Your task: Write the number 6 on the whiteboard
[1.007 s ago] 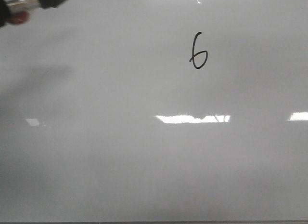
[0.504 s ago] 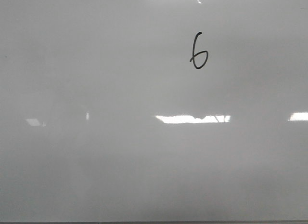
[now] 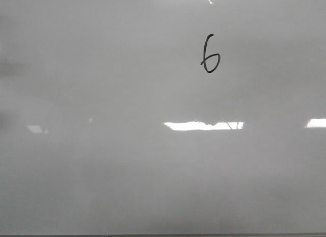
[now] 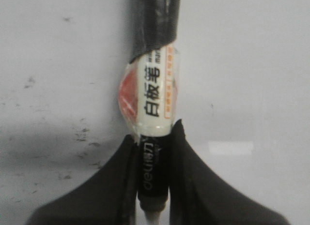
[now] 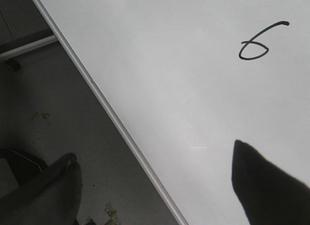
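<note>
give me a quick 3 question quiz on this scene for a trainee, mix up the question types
1. True or false: the number 6 is already drawn on the whiteboard.
2. What does the left gripper hold? A) an eraser B) a marker C) nothing
3. Fill in: the right gripper is ____, open or shut.

Key: 1 true. 2 B, its fingers clamp the marker. 3 open, fingers wide apart with nothing between them.

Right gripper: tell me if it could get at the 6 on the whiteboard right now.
Probably yes. The right gripper is open and holds nothing, and only bare whiteboard shows between it and the number 6. How far the arm reaches cannot be judged.
</note>
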`<control>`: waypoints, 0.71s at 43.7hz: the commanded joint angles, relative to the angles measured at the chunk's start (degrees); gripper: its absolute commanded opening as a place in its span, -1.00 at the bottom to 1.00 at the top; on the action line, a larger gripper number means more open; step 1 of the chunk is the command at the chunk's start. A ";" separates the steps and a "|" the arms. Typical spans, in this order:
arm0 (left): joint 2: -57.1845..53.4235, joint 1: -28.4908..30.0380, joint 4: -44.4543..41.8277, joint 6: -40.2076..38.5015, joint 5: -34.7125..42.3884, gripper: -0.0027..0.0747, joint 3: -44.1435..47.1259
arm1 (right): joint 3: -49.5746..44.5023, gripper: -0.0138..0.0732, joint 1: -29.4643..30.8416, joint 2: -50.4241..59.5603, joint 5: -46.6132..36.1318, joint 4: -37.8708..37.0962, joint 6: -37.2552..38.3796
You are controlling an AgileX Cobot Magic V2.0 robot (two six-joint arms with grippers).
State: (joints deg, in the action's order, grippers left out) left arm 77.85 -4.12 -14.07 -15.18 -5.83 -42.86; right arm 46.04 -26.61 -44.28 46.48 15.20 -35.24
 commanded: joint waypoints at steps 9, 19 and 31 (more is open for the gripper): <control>0.73 0.24 -0.07 -0.55 7.04 -0.46 -1.39 | 1.78 0.80 0.45 0.31 -3.71 0.44 -0.02; -0.74 0.24 -0.07 -0.55 3.58 0.02 -1.68 | 3.01 0.80 0.45 0.31 -2.80 0.28 4.71; -9.77 0.24 -0.73 0.19 -12.63 0.02 -7.24 | 10.60 0.80 1.16 0.31 6.84 -8.21 22.36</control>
State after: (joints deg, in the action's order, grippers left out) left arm 72.32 -4.12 -14.29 -15.18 -16.35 -46.53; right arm 52.93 -26.23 -44.28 52.22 10.95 -19.07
